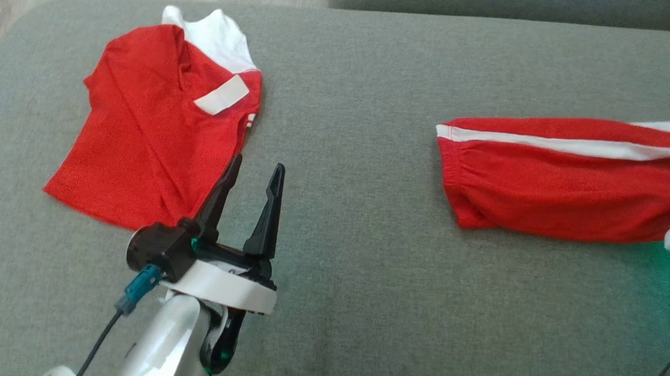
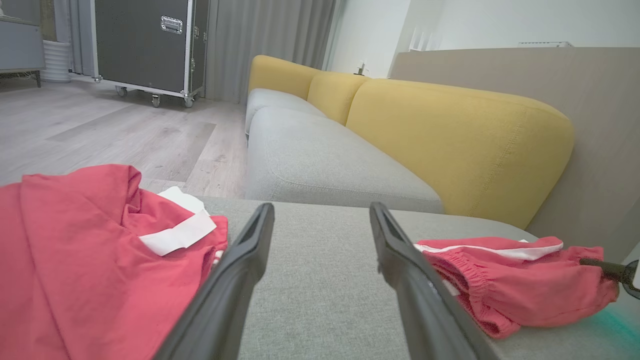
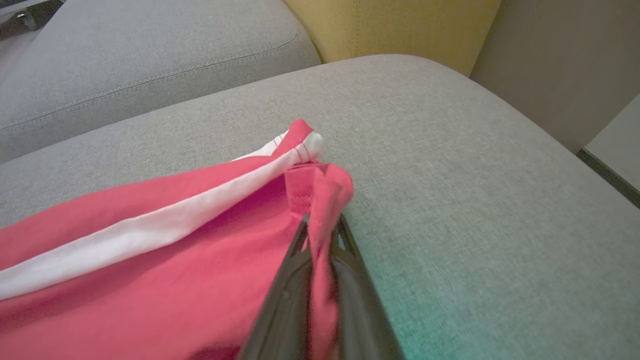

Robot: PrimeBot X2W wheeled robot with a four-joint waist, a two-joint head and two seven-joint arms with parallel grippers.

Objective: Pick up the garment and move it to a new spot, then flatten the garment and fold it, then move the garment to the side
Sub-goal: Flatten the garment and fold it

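Grey fabric sofa cushion (image 1: 356, 224): red white-striped shorts (image 1: 556, 190) on its right side, long axis left-right; folded red-and-white shirt (image 1: 140, 135) at left. Right gripper (image 3: 322, 227) jaws pinch the shorts' right-end hem. Left gripper (image 1: 258, 163) jaws wide, empty, nearer the shirt.

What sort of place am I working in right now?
Most likely a living room, perhaps a staged one: a sofa with yellow back cushions, wood-look plank floor and grey curtains. The wheeled black flight case hints at a demo setup. The red shorts lie on a grey upholstered seat.
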